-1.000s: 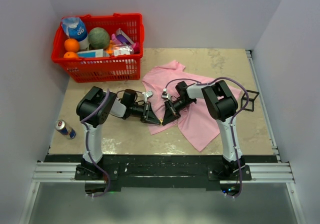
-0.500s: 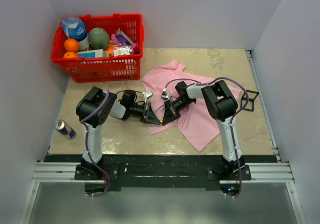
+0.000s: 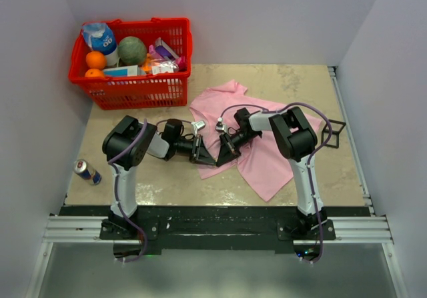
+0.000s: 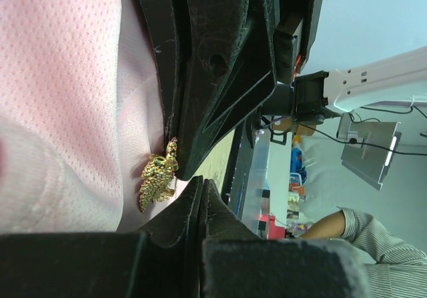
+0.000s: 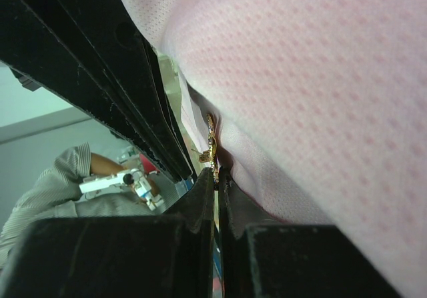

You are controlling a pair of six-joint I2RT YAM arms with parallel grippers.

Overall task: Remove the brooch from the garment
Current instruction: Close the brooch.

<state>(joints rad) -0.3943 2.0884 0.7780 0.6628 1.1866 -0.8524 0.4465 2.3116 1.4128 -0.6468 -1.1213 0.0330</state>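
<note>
- While clenched shut tip to tip, left gripper [image 4: 202, 183] and right gripper [image 5: 215, 174]: brooch [image 4: 157, 178] right at the tips, pinned in the garment [image 4: 60, 78]; actual hold unclear.
- May rip cloth if tugged with pin fastened.
- May slip off: tiny thing, thin purchase.

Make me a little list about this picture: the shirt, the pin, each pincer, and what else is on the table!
T-shirt: light pink, crumpled on the table
brooch: tiny, gold, against the pink cloth
left pincer: shut, tip right beside the brooch
right pincer: shut, tip just under the brooch
what each pinches: too hidden to tell
pincers together: tips meet at the T-shirt's edge
also there: red basket of groceries, can
</note>
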